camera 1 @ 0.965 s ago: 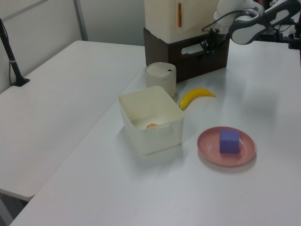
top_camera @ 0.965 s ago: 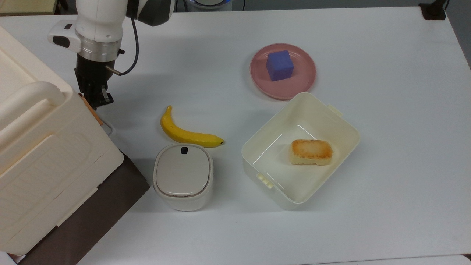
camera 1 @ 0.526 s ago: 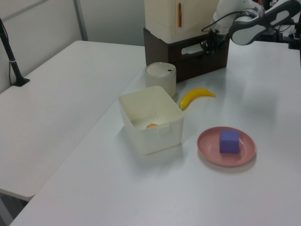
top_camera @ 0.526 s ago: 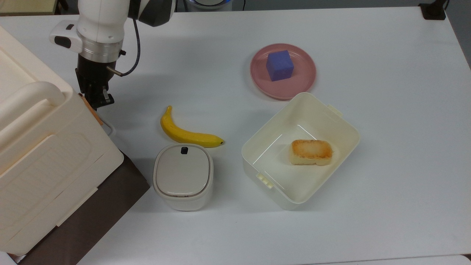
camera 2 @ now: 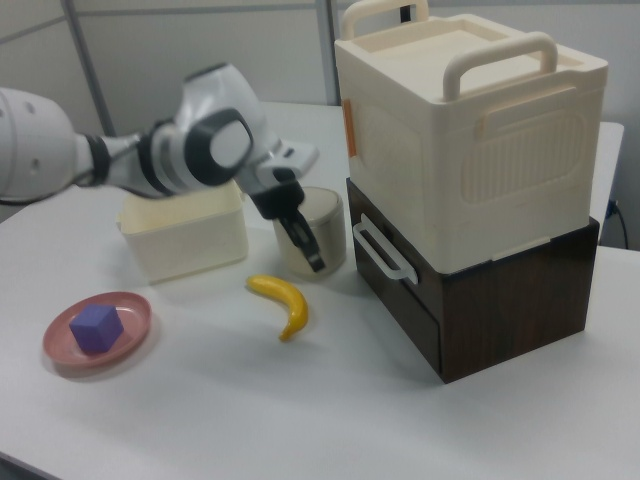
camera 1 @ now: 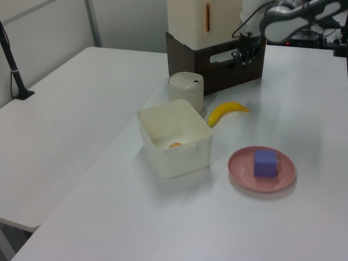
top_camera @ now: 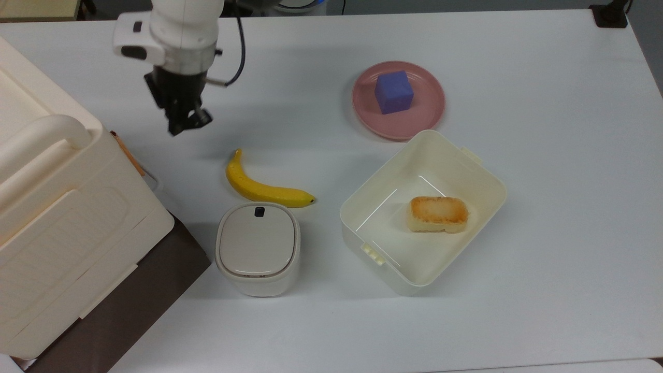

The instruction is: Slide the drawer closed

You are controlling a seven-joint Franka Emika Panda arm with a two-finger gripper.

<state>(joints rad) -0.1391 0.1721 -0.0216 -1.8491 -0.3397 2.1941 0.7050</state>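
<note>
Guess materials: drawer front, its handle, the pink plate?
Drawer front: dark brown, wood-grain look, likely veneer or laminate, satin. Handle: smooth white loop, probably plastic or painted metal. Pink plate: uniform matte pink, plastic or glazed ceramic; can't tell which.

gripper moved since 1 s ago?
Yes. In the top view the gripper has shifted toward the top view's right, away from the large cream box, now nearer the banana.

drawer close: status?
Done: the dark brown drawer front with its white looped bar handle sits flush in the dark wood cabinet. In hand: nothing; the black two-finger hand hangs clear of the handle, above the table near the yellow banana. Left: nothing visible.
</note>
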